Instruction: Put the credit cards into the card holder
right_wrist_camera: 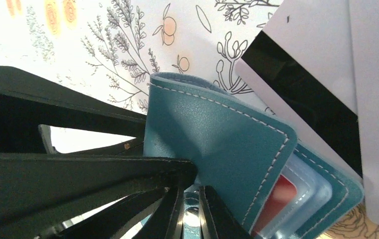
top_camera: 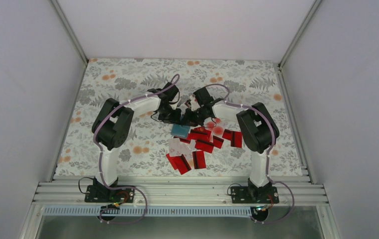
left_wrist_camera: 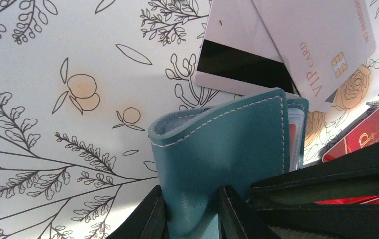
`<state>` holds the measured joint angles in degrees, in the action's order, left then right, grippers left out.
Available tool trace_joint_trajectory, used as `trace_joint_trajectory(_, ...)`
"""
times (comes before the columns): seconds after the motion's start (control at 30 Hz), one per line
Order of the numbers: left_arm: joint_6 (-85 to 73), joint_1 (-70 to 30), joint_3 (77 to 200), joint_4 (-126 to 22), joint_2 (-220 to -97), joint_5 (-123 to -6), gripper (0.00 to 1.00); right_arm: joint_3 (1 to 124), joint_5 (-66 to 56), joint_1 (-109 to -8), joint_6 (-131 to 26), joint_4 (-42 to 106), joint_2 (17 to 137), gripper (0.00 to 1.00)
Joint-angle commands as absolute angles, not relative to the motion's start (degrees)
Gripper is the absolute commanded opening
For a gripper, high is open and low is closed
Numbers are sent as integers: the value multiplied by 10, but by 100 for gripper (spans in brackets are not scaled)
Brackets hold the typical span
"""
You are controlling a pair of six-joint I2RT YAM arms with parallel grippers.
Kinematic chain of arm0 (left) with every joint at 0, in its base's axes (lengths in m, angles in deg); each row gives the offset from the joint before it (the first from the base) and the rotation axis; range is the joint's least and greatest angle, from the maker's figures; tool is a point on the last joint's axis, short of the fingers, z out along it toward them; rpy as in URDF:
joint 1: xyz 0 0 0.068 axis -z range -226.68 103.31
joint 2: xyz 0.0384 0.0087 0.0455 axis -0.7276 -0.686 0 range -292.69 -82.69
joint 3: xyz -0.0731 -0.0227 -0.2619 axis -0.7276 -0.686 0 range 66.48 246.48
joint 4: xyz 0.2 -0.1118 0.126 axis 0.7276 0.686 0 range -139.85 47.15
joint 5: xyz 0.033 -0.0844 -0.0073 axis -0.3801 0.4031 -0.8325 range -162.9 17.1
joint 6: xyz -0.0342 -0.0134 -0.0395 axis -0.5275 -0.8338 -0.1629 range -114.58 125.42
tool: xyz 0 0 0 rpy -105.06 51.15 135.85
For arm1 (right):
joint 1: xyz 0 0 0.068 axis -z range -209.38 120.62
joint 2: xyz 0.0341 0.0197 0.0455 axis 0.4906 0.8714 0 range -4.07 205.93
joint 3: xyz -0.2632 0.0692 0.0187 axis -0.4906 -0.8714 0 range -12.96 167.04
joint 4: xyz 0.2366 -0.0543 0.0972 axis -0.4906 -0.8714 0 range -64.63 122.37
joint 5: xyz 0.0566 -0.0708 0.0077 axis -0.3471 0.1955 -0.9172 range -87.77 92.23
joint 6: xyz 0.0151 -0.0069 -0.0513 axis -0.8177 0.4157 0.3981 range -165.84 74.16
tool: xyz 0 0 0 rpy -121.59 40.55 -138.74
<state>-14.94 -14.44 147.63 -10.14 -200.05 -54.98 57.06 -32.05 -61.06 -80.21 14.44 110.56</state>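
The teal card holder (top_camera: 180,130) lies half open on the flowered table, at the back of a spread of red credit cards (top_camera: 201,145). My left gripper (left_wrist_camera: 192,193) is shut on the holder's raised cover flap (left_wrist_camera: 227,144). My right gripper (right_wrist_camera: 191,199) comes in from the other side, shut on a thin teal edge low in the holder (right_wrist_camera: 212,139). A red card (right_wrist_camera: 278,196) sits in a clear sleeve inside it. Two pale cards (left_wrist_camera: 322,45) lie just in front of the holder, one showing a black stripe (left_wrist_camera: 242,62).
Both arms (top_camera: 113,124) (top_camera: 254,129) bend inward, their wrists close together over the table's middle. The right gripper's black fingers (left_wrist_camera: 327,184) crowd the left wrist view. White walls enclose the table on three sides, and a metal rail (top_camera: 177,191) runs along the near edge.
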Motion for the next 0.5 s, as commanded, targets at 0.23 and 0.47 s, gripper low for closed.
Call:
trace_joint_trajectory(0.23,-168,-118,1441,-85,-2054,-528,24,583,-217,-637,-735,99,1061,13)
trace_joint_trajectory(0.47,-181,-118,1447,-74,-2054,-538,24,588,-211,-637,-714,76,1001,15)
